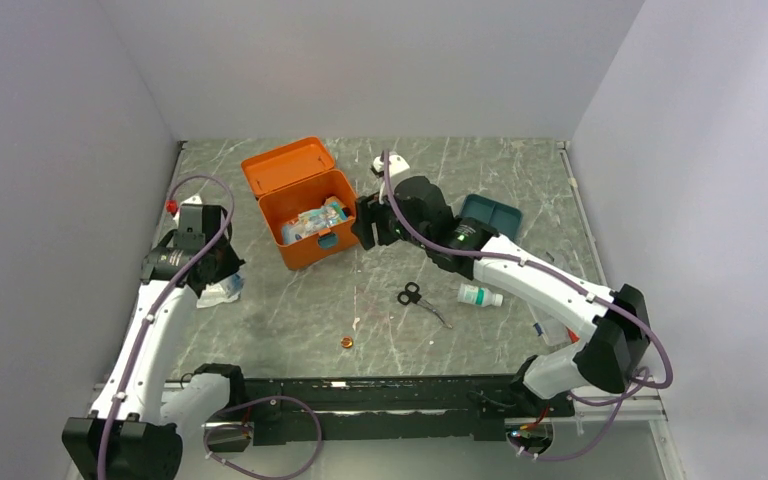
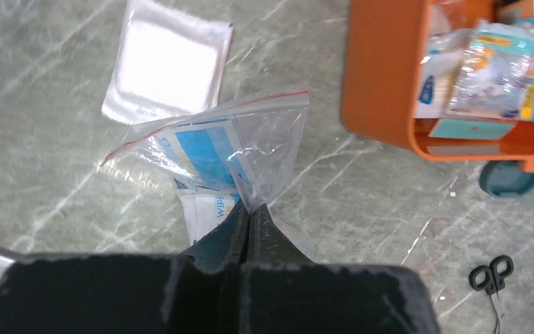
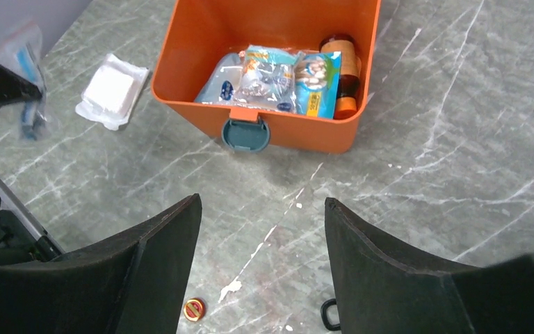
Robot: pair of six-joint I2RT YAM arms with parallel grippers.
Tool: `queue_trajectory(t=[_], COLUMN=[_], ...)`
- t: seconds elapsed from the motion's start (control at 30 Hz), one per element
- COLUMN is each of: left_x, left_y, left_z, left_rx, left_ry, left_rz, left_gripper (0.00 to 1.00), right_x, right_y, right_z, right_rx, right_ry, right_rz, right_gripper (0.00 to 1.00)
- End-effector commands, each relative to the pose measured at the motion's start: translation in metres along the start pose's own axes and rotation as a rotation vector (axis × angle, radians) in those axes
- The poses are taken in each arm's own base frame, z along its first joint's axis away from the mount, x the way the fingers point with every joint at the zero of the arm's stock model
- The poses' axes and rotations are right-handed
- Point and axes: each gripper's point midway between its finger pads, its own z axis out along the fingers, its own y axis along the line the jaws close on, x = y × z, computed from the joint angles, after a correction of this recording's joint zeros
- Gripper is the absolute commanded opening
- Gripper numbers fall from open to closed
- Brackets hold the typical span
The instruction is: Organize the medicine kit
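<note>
A grey stone table (image 1: 290,320) sits inside three white walls. The orange medicine kit (image 1: 305,215) stands open toward the back, left of the middle, with packets inside. The left claw (image 2: 249,212) is near the table's left edge, pinching the corner of a clear bag (image 2: 229,149) beside a white pad (image 2: 167,69). The right claw (image 3: 263,209) is spread wide and holds nothing, just beside the kit but not touching it. Scissors (image 1: 410,295) and a small bottle (image 1: 480,295) lie nearer the front. Bare table shows between the kit and the near edge.

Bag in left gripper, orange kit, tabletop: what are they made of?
Bag: thin clear plastic film, glossy, crinkled, red zip strip. Medicine kit: likely moulded plastic, smooth uniform orange, rounded corners. Tabletop: grey-green, white veins; marble or a marble-look laminate, cannot tell.
</note>
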Motion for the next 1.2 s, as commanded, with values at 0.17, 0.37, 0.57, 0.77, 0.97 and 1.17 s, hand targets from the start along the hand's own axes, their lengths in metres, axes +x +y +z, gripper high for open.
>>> queue_trajectory(t=[0.17, 0.37, 0.57, 0.77, 0.97, 1.17], left_x=[-0.052, -0.078, -0.089, -0.081, -0.061, -0.050], left_y=[-0.068, -0.119, -0.172, -0.193, -0.202, -0.201], left_z=[-0.027, -0.041, -0.040, -0.007, 0.024, 0.047], left_rx=[0.307, 0.416, 0.524, 0.523, 0.510, 0.467], left_ry=[-0.160, -0.112, -0.051, 0.032, 0.105, 0.147], left_rz=[0.230, 0.256, 0.278, 0.254, 0.209, 0.183], left_gripper=[0.00, 0.00, 0.00, 0.00, 0.00, 0.00], right_x=[-0.006, 0.003, 0.015, 0.021, 0.025, 0.027], right_y=[0.001, 0.001, -0.002, -0.006, -0.008, -0.009], right_z=[-0.025, -0.033, -0.039, -0.048, -0.052, -0.052], right_rx=[-0.016, -0.030, -0.030, -0.019, -0.012, -0.013], right_ry=[-0.078, -0.076, -0.066, -0.071, -0.069, -0.064], right_rz=[0.049, 0.070, 0.086, 0.089, 0.091, 0.095], right_gripper=[0.67, 0.67, 0.67, 0.67, 0.67, 0.67])
